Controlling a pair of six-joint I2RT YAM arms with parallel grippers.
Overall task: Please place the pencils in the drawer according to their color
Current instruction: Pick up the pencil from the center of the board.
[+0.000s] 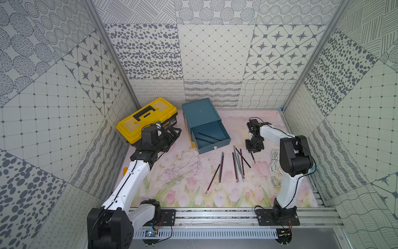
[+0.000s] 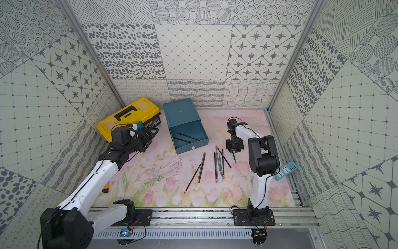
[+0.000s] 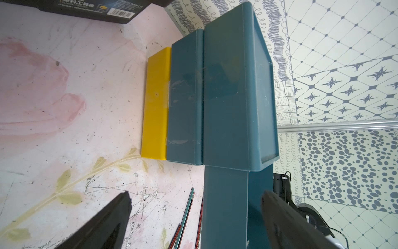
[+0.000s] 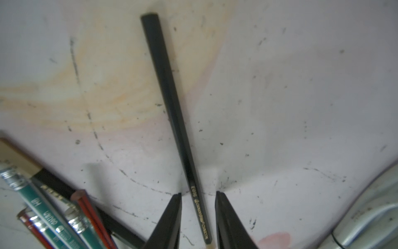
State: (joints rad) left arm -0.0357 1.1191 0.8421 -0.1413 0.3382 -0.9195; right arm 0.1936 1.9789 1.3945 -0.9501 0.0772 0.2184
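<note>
The teal drawer cabinet (image 1: 200, 116) stands at the back of the mat, its top drawer (image 1: 215, 148) pulled out. Two black pencils (image 1: 209, 137) lie inside. Several red-striped, grey-teal and black pencils (image 1: 237, 166) lie loose in front. My right gripper (image 1: 252, 152) points down at the mat, open, its jaws straddling one black pencil (image 4: 170, 90) with a small gap on each side. Other pencil ends (image 4: 43, 204) lie beside it. My left gripper (image 1: 174, 133) hangs open and empty by the cabinet's side (image 3: 228, 97), where the yellow drawer (image 3: 156, 103) sticks out slightly.
A yellow-lidded black toolbox (image 1: 146, 118) sits at the back left, close behind my left arm. A coiled white cable (image 1: 275, 161) lies by the right arm's elbow. A blue power strip (image 2: 286, 170) rests at the right wall.
</note>
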